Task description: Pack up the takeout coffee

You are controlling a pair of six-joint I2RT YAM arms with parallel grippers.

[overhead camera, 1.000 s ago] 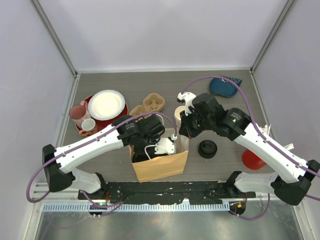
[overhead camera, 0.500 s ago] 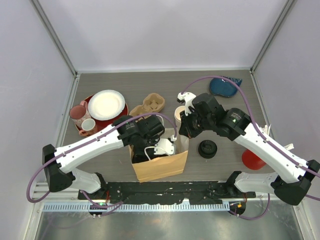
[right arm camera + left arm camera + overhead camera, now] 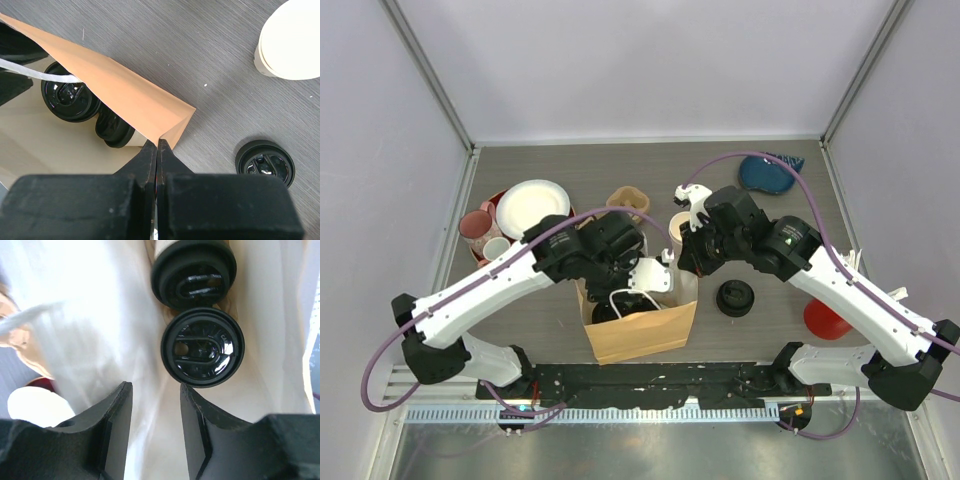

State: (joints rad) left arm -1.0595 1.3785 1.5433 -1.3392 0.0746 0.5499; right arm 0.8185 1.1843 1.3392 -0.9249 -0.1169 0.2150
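Note:
Both takeout coffee cups are inside the brown paper bag (image 3: 642,332). In the left wrist view one black-lidded cup (image 3: 202,347) stands upright and the other (image 3: 194,272) leans just beyond it. My left gripper (image 3: 156,390) hovers above them, open, with nothing between its fingers. The right wrist view shows the same two lids (image 3: 67,97) (image 3: 116,132) past the bag's rim. My right gripper (image 3: 159,144) is shut on the bag's right top edge (image 3: 150,112) and holds the mouth open.
A stack of black lids (image 3: 734,297) lies right of the bag, with an unlidded white cup (image 3: 678,226) behind it. A cardboard carrier (image 3: 627,201), a white plate (image 3: 532,208), a pink mug (image 3: 475,225) and a white mug (image 3: 497,248) sit at the back left. Farther right are a blue object (image 3: 768,172) and a red one (image 3: 825,318).
My left gripper has opened. The left arm has lifted. The right arm has not moved.

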